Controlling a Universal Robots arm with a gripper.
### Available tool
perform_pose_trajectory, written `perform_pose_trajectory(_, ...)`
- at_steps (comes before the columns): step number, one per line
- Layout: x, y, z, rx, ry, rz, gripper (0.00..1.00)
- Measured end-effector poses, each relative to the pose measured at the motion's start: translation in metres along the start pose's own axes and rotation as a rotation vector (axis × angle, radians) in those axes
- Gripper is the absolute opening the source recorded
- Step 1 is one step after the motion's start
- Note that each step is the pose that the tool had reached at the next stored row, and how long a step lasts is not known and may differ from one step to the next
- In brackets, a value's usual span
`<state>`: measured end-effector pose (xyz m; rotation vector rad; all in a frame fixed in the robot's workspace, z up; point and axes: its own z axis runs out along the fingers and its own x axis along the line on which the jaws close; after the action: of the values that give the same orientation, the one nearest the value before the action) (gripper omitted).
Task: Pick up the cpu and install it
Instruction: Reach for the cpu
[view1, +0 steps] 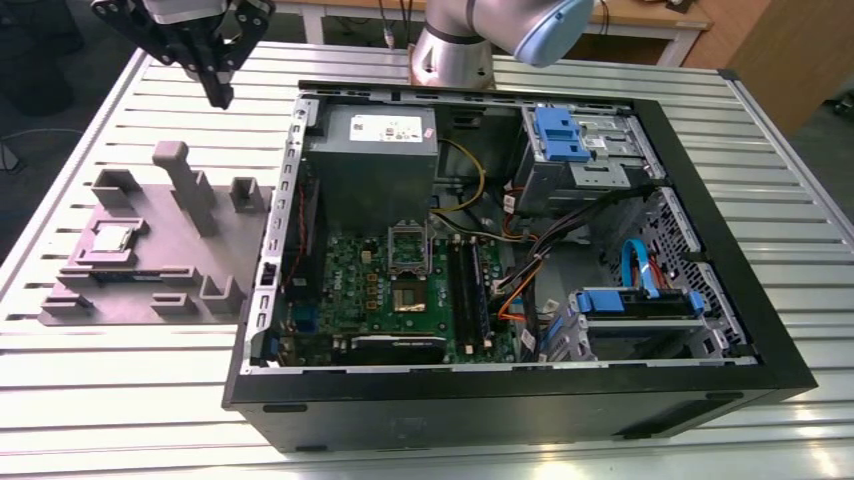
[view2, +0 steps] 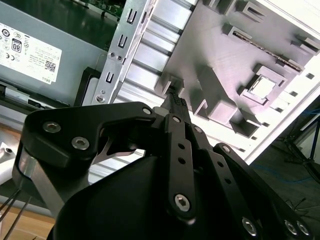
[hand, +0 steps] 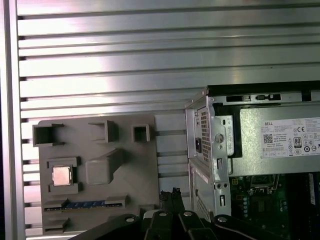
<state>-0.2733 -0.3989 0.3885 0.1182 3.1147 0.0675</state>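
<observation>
The cpu (view1: 110, 238) is a small silver square lying in a recess of the grey holder block (view1: 174, 250), at the exterior view's left, beside the open computer case (view1: 534, 400). It also shows in both wrist views (view2: 262, 87) (hand: 61, 175). My gripper (view1: 220, 97) hangs high above the slatted table, beyond the holder's far end and well apart from the cpu. Its black fingers (view2: 175, 102) meet at the tips with nothing between them, as the first wrist view confirms (hand: 170, 194). The green motherboard (view1: 360, 290) inside the case carries a metal-framed socket (view1: 407, 245).
A large grey box with a white label (view1: 374, 170) fills the case's far left corner. Blue drive brackets (view1: 561, 135) and cable bundles (view1: 534, 265) occupy the case's right half. One tall post rises from the holder block. The arm's base (view1: 447, 50) stands behind the case.
</observation>
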Motion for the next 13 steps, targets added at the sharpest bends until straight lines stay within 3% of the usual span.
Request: perform_pose_trajectory(13, 0.0028, -0.0002, 0.0007, 0.0001, 0.0034, 0.0, 0.1)
